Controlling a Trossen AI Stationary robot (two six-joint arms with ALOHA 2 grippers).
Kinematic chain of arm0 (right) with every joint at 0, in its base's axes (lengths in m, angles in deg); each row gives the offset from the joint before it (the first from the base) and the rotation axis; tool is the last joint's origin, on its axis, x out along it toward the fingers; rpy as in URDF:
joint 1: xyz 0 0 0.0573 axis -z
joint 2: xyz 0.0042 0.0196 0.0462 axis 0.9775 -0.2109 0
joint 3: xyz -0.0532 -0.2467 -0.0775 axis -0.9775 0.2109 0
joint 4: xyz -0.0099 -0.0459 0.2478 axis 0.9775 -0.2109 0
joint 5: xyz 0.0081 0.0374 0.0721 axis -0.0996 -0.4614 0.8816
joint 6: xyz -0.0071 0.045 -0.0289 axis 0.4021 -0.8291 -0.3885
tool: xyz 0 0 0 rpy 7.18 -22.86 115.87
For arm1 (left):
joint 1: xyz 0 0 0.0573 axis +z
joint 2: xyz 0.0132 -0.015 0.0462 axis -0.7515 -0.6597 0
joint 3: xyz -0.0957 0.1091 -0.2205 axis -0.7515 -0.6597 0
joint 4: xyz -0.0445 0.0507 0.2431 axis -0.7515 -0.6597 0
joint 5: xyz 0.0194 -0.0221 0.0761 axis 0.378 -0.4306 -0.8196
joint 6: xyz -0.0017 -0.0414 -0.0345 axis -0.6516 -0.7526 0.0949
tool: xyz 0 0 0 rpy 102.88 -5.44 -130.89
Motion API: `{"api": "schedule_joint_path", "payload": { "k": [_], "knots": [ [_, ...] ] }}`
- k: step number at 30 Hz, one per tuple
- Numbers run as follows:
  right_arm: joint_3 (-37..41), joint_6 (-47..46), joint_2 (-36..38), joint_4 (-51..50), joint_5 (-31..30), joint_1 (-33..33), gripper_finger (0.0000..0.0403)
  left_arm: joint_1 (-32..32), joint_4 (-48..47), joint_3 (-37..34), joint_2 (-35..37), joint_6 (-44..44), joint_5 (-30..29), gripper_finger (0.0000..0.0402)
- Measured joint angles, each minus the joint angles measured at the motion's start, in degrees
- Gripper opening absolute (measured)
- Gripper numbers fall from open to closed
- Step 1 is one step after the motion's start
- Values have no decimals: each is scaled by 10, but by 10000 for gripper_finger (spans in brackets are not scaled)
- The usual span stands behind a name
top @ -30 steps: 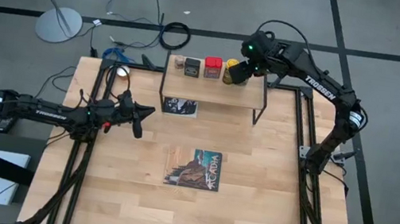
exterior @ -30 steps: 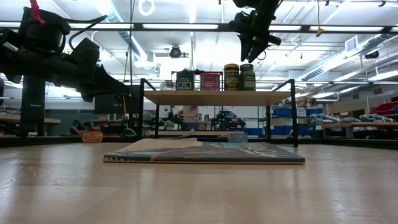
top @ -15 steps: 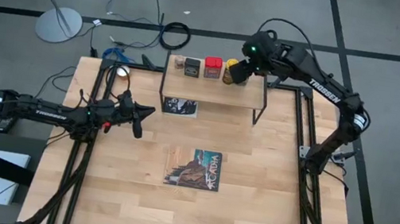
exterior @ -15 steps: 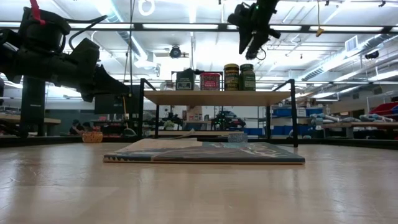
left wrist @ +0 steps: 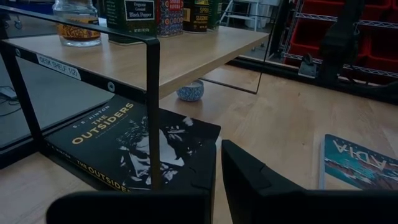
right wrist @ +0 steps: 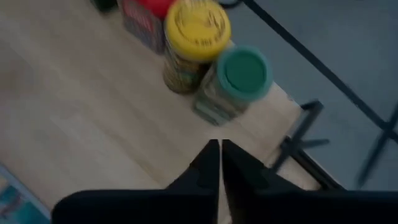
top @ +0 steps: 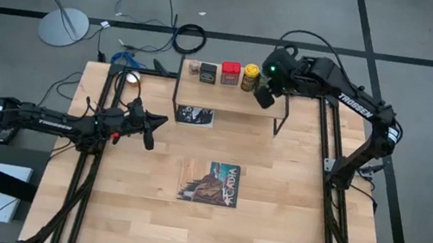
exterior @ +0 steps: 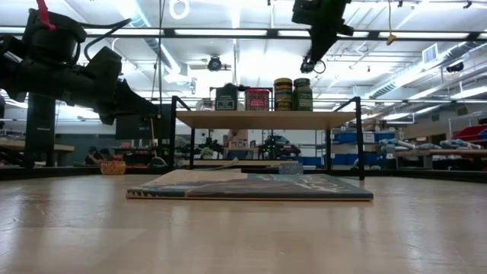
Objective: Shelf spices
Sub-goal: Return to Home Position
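Observation:
The shelf (top: 220,96) stands at the table's far edge. On its board the spices stand upright in a row: a clear jar (top: 194,67), a black tin (top: 209,71), a red tin (top: 230,72), a yellow-capped jar (right wrist: 197,25) and a green-capped jar (right wrist: 244,70). My right gripper (right wrist: 219,155) hangs shut and empty above the shelf's right end, just on the near side of the green-capped jar (exterior: 303,93). My left gripper (top: 158,120) waits shut over the table's left part, level, short of the shelf's left legs.
A dark book (top: 196,116) lies under the shelf beside a small blue-and-white bowl (left wrist: 189,91). A second book (top: 211,182) lies flat at the table's middle. The shelf's thin black legs (left wrist: 152,112) stand close in front of my left gripper.
My right gripper has drawn back from over the yellow-capped and green-capped jars toward the table's right and near side, risen a little, rolled slightly, and shut with nothing between its fingers. Both jars stay standing on the shelf.

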Motion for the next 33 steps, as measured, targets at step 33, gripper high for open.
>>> {"api": "schedule_joint_path", "payload": {
  "k": [33],
  "knots": [
    [52,195,48,297,63,-142,0,0,16,0,0,0,23,30]
  ]
}}
